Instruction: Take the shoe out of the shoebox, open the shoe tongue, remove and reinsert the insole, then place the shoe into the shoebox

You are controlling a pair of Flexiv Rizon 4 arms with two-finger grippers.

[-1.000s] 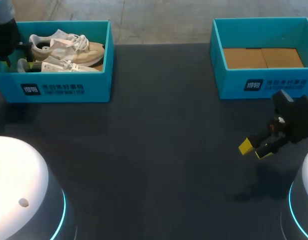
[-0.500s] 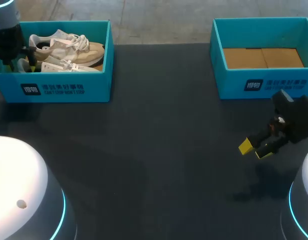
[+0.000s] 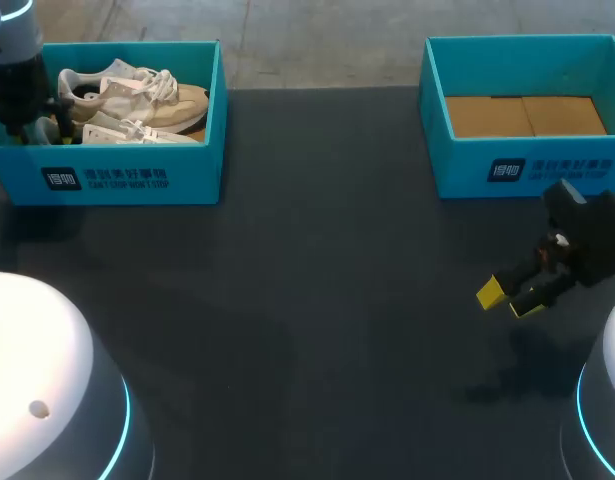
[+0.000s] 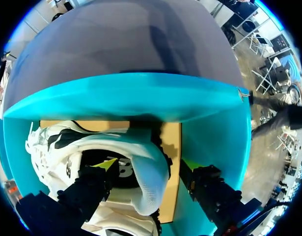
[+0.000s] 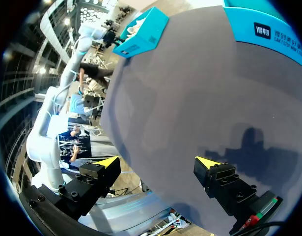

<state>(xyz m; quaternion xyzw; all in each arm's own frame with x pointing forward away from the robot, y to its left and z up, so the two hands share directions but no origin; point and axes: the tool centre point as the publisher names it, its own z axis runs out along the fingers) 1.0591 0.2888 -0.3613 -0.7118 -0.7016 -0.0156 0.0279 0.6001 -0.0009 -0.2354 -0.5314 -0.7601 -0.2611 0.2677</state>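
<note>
Shoes [image 3: 137, 98] lie in the shoebox [image 3: 127, 178] at the upper left of the frame. My left pincer [image 4: 147, 167] has come down into it, open wide around one heel [image 4: 150, 179], not squeezing yet. I think grabbing comes next. My right pincer [image 3: 509, 296] hangs open and empty over the table [image 3: 317, 300].

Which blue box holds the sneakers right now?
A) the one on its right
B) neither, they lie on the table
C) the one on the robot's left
C: the sneakers lie in the left box, while the right box shows only its bare brown bottom.
</note>
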